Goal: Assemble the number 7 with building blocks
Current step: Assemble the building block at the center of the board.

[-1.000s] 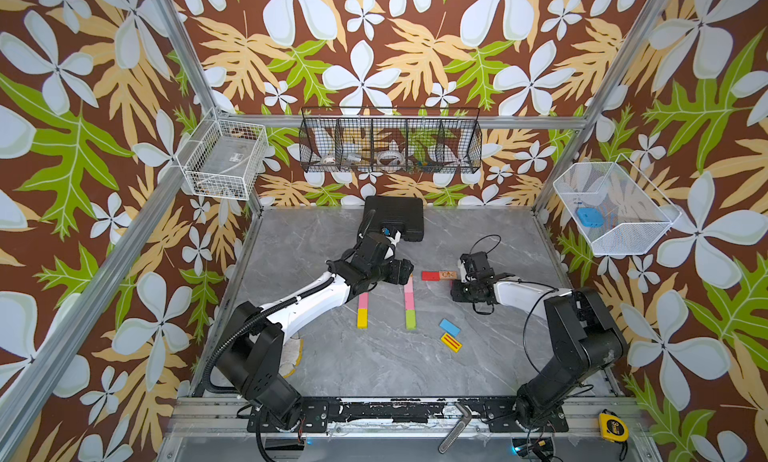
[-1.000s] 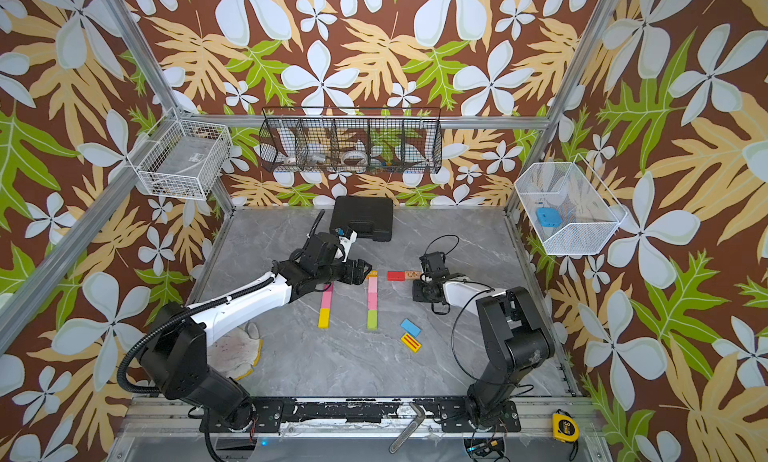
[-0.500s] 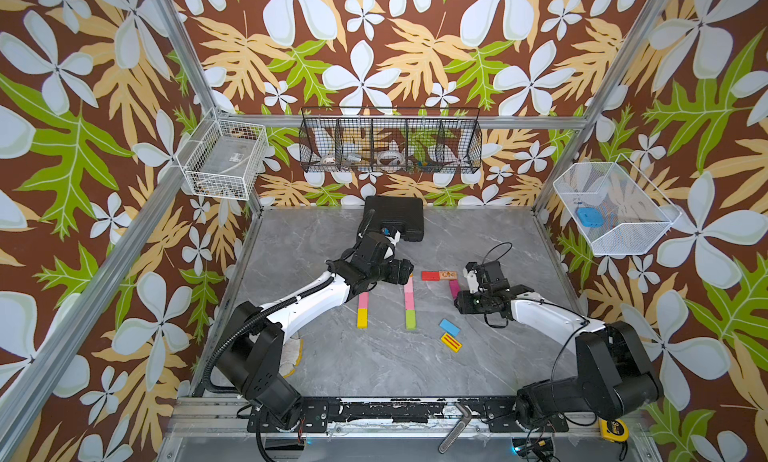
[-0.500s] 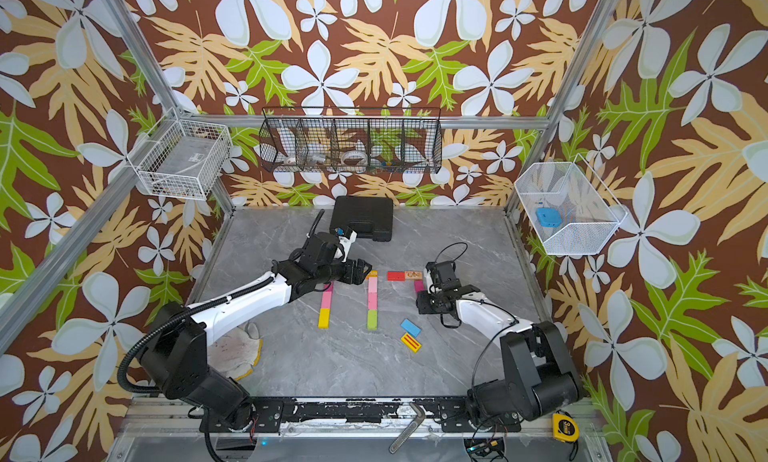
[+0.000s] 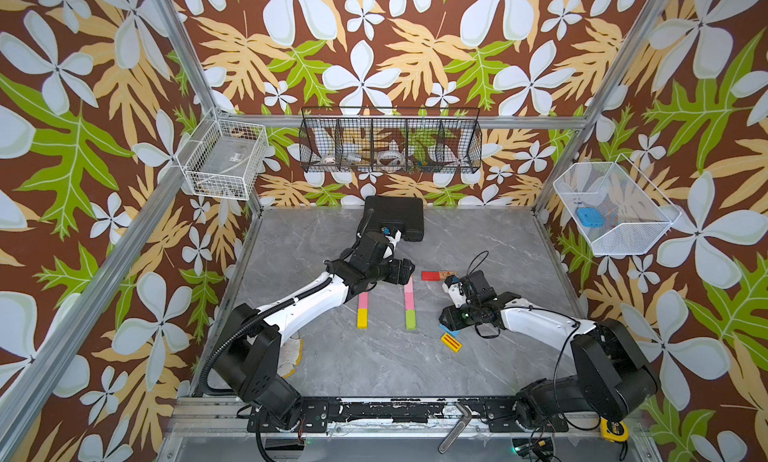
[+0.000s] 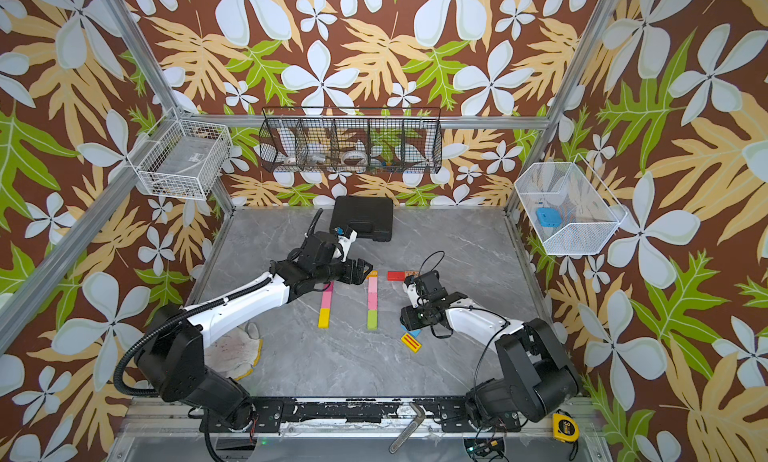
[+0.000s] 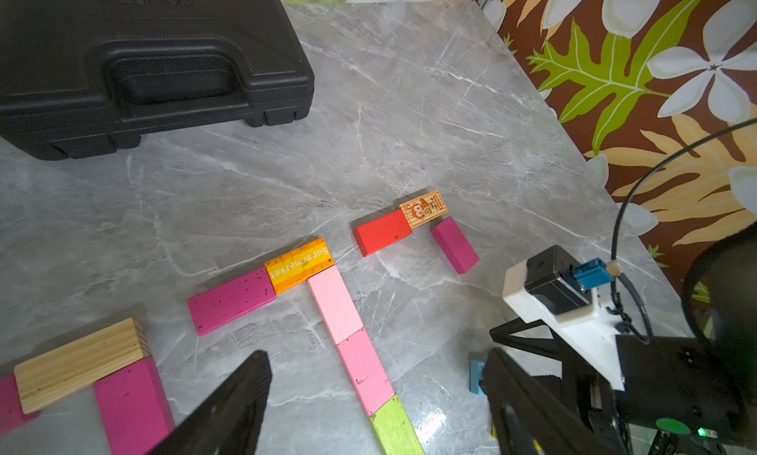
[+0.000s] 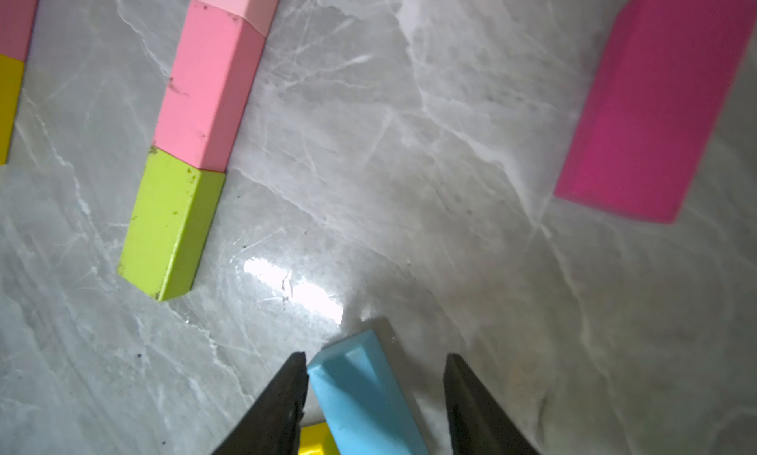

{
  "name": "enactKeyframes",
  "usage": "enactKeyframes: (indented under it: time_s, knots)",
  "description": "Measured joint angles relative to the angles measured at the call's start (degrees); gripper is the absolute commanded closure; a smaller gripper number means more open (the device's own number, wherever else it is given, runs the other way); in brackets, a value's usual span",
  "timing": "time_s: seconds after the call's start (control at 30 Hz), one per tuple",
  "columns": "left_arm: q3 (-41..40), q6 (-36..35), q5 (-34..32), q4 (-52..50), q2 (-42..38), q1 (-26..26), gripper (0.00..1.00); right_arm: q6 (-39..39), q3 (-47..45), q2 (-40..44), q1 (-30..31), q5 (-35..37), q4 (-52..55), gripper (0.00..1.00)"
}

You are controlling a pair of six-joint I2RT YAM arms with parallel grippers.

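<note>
Blue block (image 8: 360, 395), flat on surface (image 8: 409, 186) at 3 o'clock from green block (image 5: 410, 320), looks light, rigid, slick, so pinch across long sides; right gripper (image 8: 375, 360) jaws part-open astride it, ungripped; left gripper (image 7: 377, 356) jaws wide, empty.

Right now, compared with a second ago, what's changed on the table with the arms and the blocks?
The right gripper opened, let go of the magenta block near the red block, and drew back toward its base. Its open jaws now straddle the blue block. The left gripper stayed open where it was, and the laid rows did not move.
</note>
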State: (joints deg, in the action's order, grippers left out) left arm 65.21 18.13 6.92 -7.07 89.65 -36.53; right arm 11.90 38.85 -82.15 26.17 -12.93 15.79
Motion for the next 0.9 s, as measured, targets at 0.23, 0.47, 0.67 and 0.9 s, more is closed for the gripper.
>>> enactKeyframes:
  time_s: [0.23,0.47,0.67,0.9]
  knots:
    - [0.00,0.02,0.46,0.04,0.07,0.00,0.16,-0.39,-1.62,1.64,1.44,0.74,0.15,0.45]
    - [0.00,0.02,0.85,0.07,0.17,0.09,0.16,0.15,-1.25,0.59,2.69,3.56,1.33,0.53]
    - [-0.48,0.02,0.85,0.37,0.02,0.09,0.16,1.70,-0.24,-0.24,2.75,7.87,3.26,0.63]
    - [-0.66,0.02,0.87,0.44,-0.28,0.11,0.16,4.59,-0.22,-0.26,2.29,10.40,4.02,0.57]
